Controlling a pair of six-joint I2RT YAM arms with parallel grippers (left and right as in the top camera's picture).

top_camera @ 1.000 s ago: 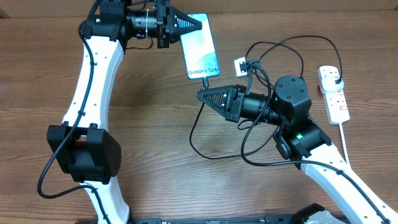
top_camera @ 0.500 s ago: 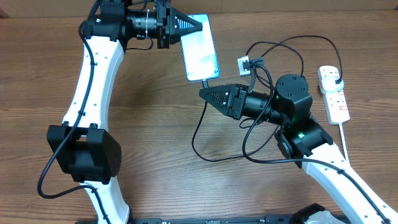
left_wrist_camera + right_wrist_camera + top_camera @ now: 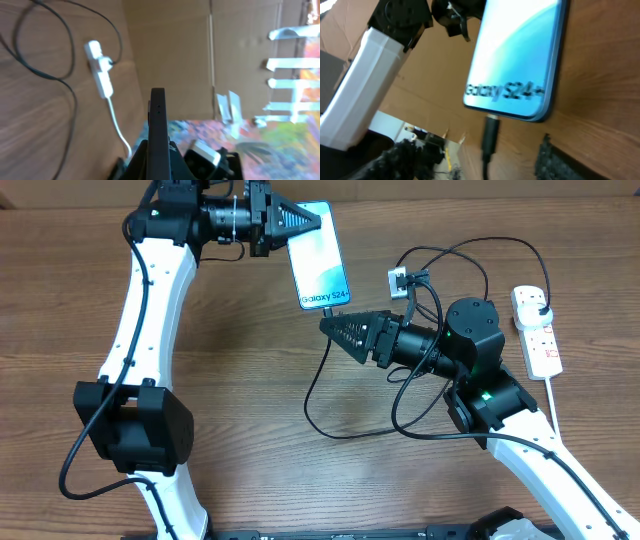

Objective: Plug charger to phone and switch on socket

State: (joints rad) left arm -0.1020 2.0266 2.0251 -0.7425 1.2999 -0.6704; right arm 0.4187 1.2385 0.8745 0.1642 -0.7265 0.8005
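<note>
Light-blue phone (image 3: 320,268) is clamped at its top edge by the left gripper (image 3: 316,220). Charger (image 3: 490,136) sits in its bottom port. Right gripper (image 3: 330,327) is just below the phone, jaws apart. Socket (image 3: 537,330) lies well right of the phone.

Robot lab setup: 2 arms (image 3: 150,290) at wood table (image 3: 250,380), cardboard wall (image 3: 170,45)

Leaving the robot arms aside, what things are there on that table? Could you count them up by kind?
Slim smartphone with a light-blue screen: 1
Long thin black charger cable: 1
White elongated power strip with red switches: 1
Total: 3
</note>
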